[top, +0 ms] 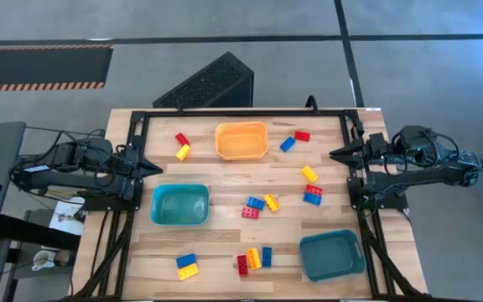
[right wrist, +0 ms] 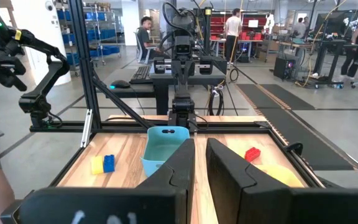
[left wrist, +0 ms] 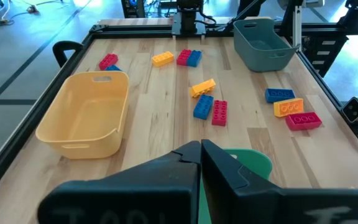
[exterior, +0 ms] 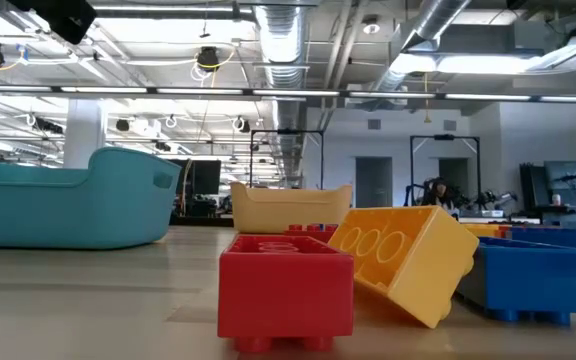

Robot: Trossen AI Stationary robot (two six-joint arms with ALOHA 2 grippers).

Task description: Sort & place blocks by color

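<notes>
While the left claw sits pressed together and the right one slightly open at table edges, blocks (top: 258, 204) lie well apart.

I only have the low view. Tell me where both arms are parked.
Observer: The left gripper waits at the left edge of the table, and the right gripper at its right edge.
Operator: Count the bins for me.
Observer: Three: the orange bin, the teal bin, and a darker teal bin that your view misses.
Operator: Check them for bricks.
Observer: From above all three look empty; the blocks lie scattered on the wood.
</notes>
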